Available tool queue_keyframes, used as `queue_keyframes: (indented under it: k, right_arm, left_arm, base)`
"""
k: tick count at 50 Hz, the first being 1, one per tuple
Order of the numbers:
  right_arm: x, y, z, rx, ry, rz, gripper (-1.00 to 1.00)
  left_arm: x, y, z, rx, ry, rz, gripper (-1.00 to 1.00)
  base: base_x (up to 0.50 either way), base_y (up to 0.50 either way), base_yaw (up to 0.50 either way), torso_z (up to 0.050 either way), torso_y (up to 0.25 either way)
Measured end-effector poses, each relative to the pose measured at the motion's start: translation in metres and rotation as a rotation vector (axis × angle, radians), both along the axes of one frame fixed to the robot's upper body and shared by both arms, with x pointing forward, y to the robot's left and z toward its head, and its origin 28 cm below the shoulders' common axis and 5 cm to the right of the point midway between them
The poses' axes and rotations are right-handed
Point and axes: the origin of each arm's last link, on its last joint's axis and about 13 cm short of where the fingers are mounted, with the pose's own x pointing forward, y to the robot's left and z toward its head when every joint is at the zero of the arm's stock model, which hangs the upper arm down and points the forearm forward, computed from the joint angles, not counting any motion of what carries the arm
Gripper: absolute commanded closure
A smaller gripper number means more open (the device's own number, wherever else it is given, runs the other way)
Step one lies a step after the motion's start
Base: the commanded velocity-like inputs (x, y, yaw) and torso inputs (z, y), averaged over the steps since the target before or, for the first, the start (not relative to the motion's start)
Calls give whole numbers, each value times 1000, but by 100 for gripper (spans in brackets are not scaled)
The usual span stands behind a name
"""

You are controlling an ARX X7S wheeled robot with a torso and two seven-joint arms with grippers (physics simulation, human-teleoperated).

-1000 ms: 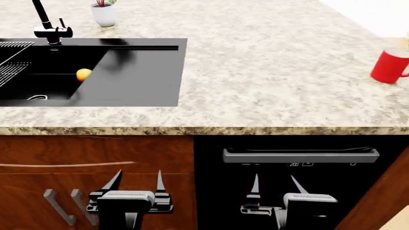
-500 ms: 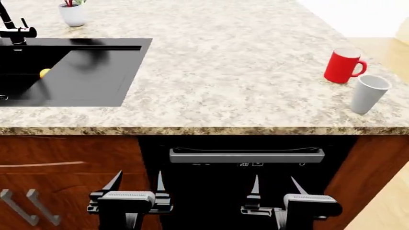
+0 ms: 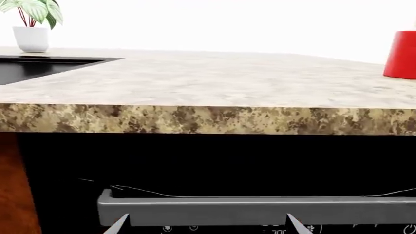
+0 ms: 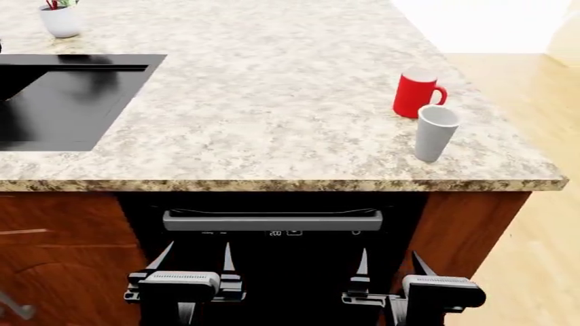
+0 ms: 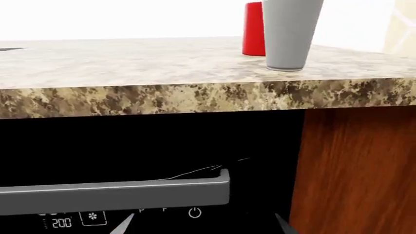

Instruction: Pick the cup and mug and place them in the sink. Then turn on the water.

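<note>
The red mug stands upright near the counter's right end, handle to the right. The pale grey cup stands upright just in front of it, close to the front edge. Both show in the right wrist view, the cup in front of the mug; the mug's edge shows in the left wrist view. The black sink lies at the counter's left; only its drainboard shows. The faucet is out of view. My left gripper and right gripper are open and empty, low in front of the cabinet, below counter height.
A white plant pot stands behind the sink at the back left. A black oven front with a grey bar handle sits under the counter ahead of both grippers. Brown cabinet panels flank it. Wooden floor lies past the counter's right end.
The view has swung right: sink, faucet and plant pot slid left, the faucet out of view. Mug and cup moved from the right edge toward the middle. Grippers hold their pose.
</note>
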Motion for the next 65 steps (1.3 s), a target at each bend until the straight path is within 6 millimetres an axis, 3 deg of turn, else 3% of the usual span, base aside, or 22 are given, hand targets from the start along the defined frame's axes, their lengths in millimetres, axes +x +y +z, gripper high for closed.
queue_keyframes:
  k: [38, 43, 51, 59, 65]
  right_arm:
    - [1, -1, 3, -4, -5, -5, -100]
    - [1, -3, 7, -10, -7, -6, -100]
    - [2, -13, 44, -25, -5, 10, -100]
    - [9, -29, 111, -52, -2, 25, -100]
    - [12, -37, 159, -83, -13, 47, -100]
  left_arm:
    - [0, 0, 4, -27, 11, -25, -100]
    - [0, 2, 11, -27, 22, -20, -100]
    - [1, 19, 58, -16, 56, -40, -100]
    - [2, 33, 128, -26, 88, -103, -100]
    - [2, 39, 169, 18, 94, -146, -100]
  base:
    - [0, -500, 0, 50, 1]
    - [0, 0, 0, 0, 0]
    - [0, 0, 0, 0, 0]
    - [0, 0, 0, 0, 0]
    - [0, 0, 0, 0, 0]
